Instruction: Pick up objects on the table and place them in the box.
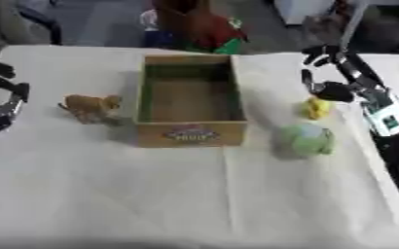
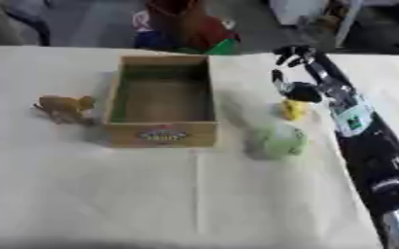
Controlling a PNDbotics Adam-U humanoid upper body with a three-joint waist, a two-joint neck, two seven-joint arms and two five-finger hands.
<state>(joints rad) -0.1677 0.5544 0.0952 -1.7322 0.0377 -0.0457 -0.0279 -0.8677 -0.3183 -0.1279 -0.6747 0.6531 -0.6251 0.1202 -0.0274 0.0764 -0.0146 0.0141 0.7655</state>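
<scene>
The right arm extends from the lower right toward the far right edge, its right hand [image 1: 329, 73] open with fingers spread, while the left hand [image 1: 3, 95] rests at the left edge, fingers relaxed.

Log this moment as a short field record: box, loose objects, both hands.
box: wooden box, open top, nothing visible inside, label on the near wall
left of box: brown animal figure standing on the table
right of box: small yellow object; pale green round object nearer the camera
right hand: right hand above and just behind the yellow object, fingers relaxed, holding nothing
left hand: left hand at the left edge, holding nothing visible
placed in box: none seen
</scene>
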